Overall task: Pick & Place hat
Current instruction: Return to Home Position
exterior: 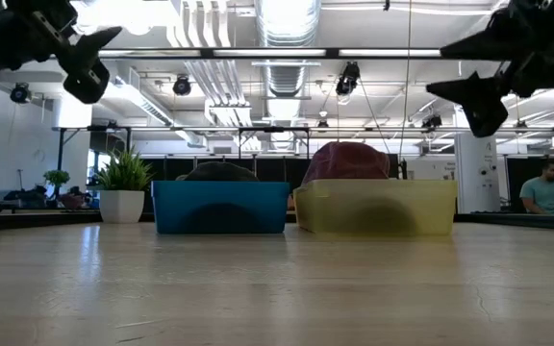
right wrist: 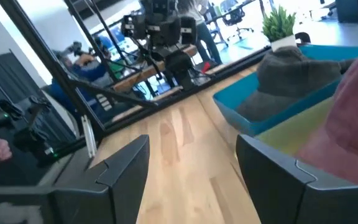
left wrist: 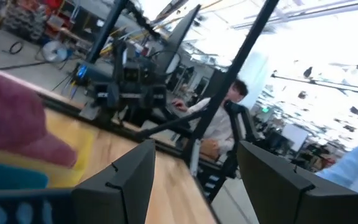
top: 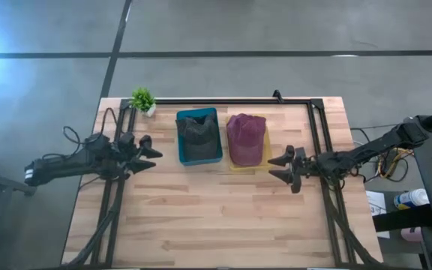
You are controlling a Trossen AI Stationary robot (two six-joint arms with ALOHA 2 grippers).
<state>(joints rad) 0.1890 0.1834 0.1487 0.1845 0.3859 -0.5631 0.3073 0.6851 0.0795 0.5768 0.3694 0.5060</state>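
Homing step: I'd lift both arms straight up, then pull them outward, clear of the bin walls, with no sweep over the caps. Left hand (top: 152,154) is spread and empty, above the counter (top: 201,217) beside the blue bin (top: 180,142). Right hand (top: 280,168) is spread and empty, beside the yellow bin (top: 265,159). Gray cap (top: 199,133) sits in the blue bin, dark and slumped. Red cap (top: 246,139) sits in the yellow bin, maroon and domed, crown above the rim.
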